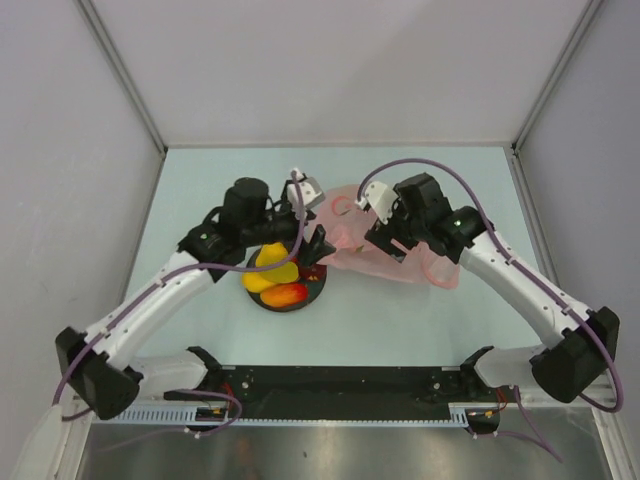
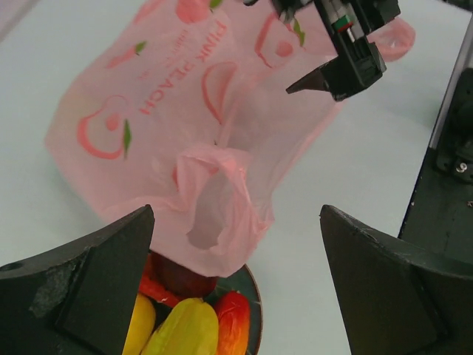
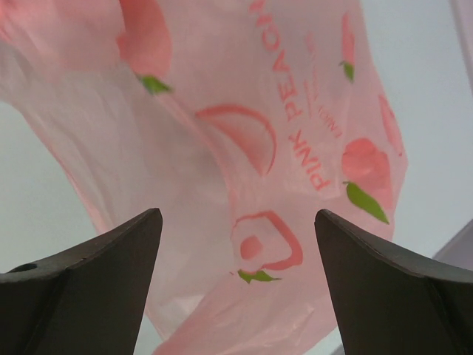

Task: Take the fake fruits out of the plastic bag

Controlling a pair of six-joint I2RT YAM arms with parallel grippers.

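We are looking at the plastic bag (image 1: 350, 235) lying crumpled on the pale table (image 1: 200, 190) near its middle, just right of the dark round plate (image 1: 300, 306). One handle loop (image 2: 214, 214) of the bag is drooping over the plate's right edge. Across the pink film we are reading "PINK PEACH" (image 3: 303, 103) in red capitals, with a line of smaller print beside it that is too faint to make out. Drawings of peaches and slices with green leaves are surrounding the words.

The fake fruits (image 1: 280, 280) that we can see are sitting on the plate: yellow pieces (image 1: 272, 268), a red-orange one (image 1: 288, 294) nearer to us, and a dark red piece (image 2: 181, 275) touching the handle loop. Whether any fruit is lying inside the bag, we cannot tell.

The left gripper (image 2: 236, 218) is hovering over the plate's right edge, its jaws standing wide apart, with the handle loop well below them and touching neither finger. The right gripper (image 3: 236, 218) is hanging well above the bag, its jaws also spread wide and gripping nothing.
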